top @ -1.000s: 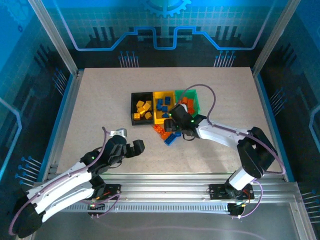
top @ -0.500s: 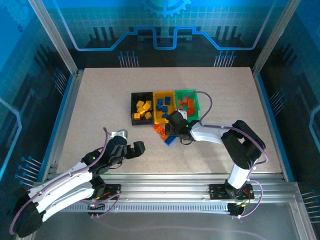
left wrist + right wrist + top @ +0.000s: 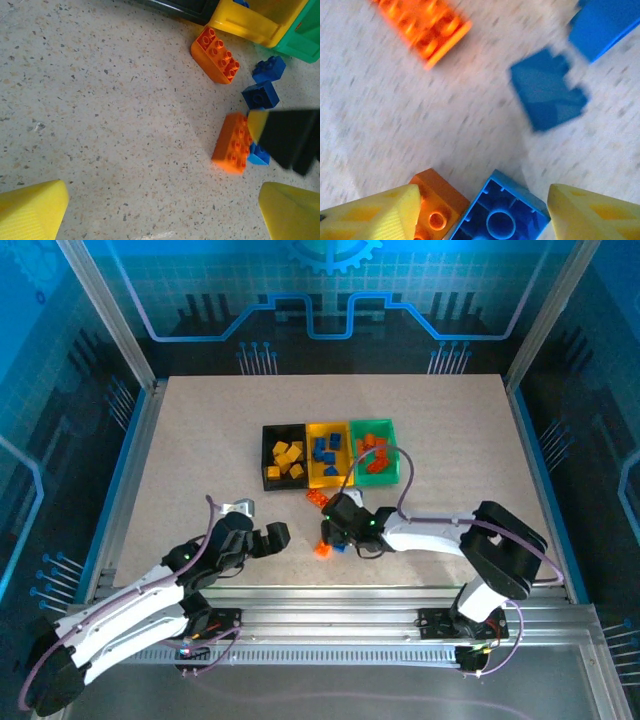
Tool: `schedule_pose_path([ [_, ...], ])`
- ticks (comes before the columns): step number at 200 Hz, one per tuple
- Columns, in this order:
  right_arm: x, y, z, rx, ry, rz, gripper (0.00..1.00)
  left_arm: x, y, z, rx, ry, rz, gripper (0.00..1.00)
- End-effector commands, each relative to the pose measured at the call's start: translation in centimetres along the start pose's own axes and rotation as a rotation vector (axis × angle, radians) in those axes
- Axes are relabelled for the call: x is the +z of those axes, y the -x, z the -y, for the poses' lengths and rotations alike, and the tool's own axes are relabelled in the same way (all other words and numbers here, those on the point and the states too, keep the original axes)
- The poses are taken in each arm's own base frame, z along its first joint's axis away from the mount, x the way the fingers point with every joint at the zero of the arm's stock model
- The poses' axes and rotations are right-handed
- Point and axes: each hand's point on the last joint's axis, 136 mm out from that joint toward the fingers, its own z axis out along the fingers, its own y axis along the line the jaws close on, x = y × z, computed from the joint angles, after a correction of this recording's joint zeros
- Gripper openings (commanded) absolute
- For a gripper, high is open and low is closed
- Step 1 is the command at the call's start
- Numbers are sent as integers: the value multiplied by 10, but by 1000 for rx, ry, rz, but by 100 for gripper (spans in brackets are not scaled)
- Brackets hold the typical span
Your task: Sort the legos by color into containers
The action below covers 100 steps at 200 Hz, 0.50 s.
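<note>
Legos [image 3: 216, 54] scattered, right end effector [image 3: 481, 210] wide around orange brick [image 3: 437, 212] and blue brick [image 3: 501, 217], left end effector [image 3: 162, 210] wide

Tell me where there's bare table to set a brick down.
Bare table lies left of the black bin, behind all three bins, and right of the green bin. It is crowded in front of the yellow bin: loose bricks and the right gripper.

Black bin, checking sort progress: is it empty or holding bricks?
Not empty: the black bin holds several yellow legos.
</note>
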Motion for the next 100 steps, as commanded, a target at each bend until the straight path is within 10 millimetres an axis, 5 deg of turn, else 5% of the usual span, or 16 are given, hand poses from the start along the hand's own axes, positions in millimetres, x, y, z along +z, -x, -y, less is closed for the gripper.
schedule_pose_path([
  [1, -14, -22, -1, -25, 0, -41, 78, 1, 2, 12, 40, -28, -16, 99],
  [39, -24, -18, 9, -24, -60, -9, 86, 7, 1, 22, 65, -54, -41, 99],
  [100, -17, -19, 23, 31, -137, -31, 74, 10, -3, 23, 82, -50, -73, 99],
])
